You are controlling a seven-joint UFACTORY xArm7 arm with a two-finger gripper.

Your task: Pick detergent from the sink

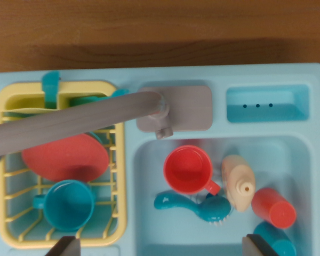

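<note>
While the wrist camera looks straight down, the detergent bottle (238,181) stands upright in the basin of the light blue toy sink (314,160), toward the wrist view's right of the basin's middle. Its outline runs nearly up and down in the picture, tilted a little, with the capped nozzle end pointing up toward the camera, and its broad base down on the basin floor.

Just to its left sits a red cup (189,169), mouth up, its handle reaching toward the bottle. Below that lies a teal dish brush (194,205), its bristle head close to the bottle's lower end. A red tumbler (273,208) lies just beside the bottle on the right, and a teal cup (277,242) is cut off by the lower edge.

A grey faucet (69,122) swings out over the yellow dish rack (117,181), which holds a red plate (64,157) and a teal mug (69,205). The sink stands on a wooden bench (160,26).

Only two dark fingertips of the gripper (162,246) show at the lower edge, well apart, so the jaws stand open and hold nothing.
</note>
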